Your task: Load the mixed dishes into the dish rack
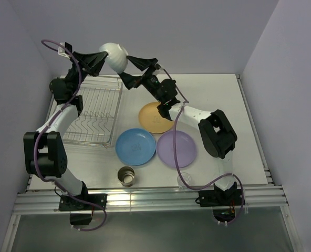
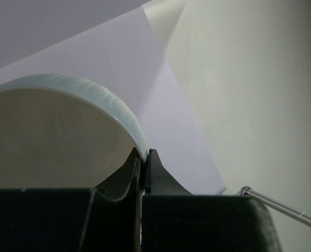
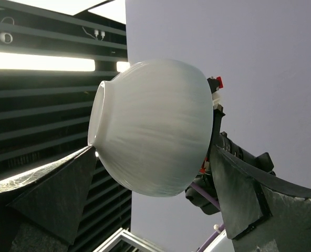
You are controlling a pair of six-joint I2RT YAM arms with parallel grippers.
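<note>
A white bowl (image 1: 114,55) hangs high above the far end of the dish rack (image 1: 117,113), tipped on its side. My left gripper (image 1: 100,58) is shut on the bowl's rim; in the left wrist view the fingertips (image 2: 143,155) pinch the pale rim of the bowl (image 2: 55,131). My right gripper (image 1: 126,68) is open, and its two fingers stand wide on either side of the bowl (image 3: 155,131), close to its foot and its rim. On the table lie the yellow-orange plate (image 1: 154,116), the blue plate (image 1: 135,147) and the purple plate (image 1: 176,148).
A cream cup (image 1: 126,176) with a metallic inside stands near the front edge. A small clear glass (image 1: 184,181) stands by the right arm's base. The rack holds no dishes. A corner of the rack's wire (image 2: 281,205) shows in the left wrist view.
</note>
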